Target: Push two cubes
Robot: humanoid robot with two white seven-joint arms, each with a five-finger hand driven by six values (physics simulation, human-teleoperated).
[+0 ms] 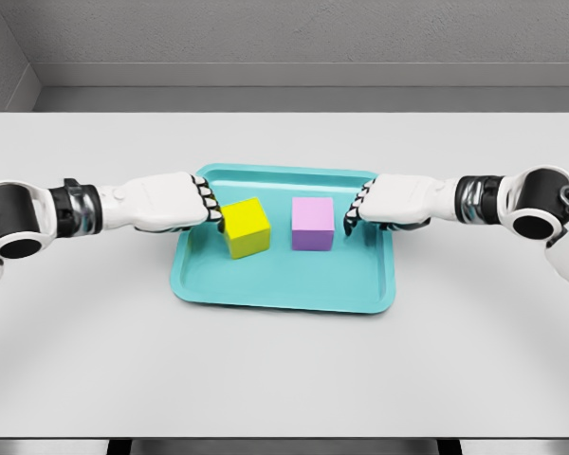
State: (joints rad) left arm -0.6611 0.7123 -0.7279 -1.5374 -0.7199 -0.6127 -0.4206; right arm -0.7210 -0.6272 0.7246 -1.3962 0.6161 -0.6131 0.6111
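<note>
Yellow rigid cube [247,227] and lilac cube [313,224] look light, slidable; my left hand [175,202] and right hand [391,203], curled empty, are at yellow's outer face and just short of lilac's.

From my remote station I saw a pale grey table [95,360] spanning the whole view, its far edge standing clear of the wall. Directly on it, at the middle, lay a single teal tray [283,284] with rounded corners and a low raised rim, flat on the surface and squared to the table edges.
</note>
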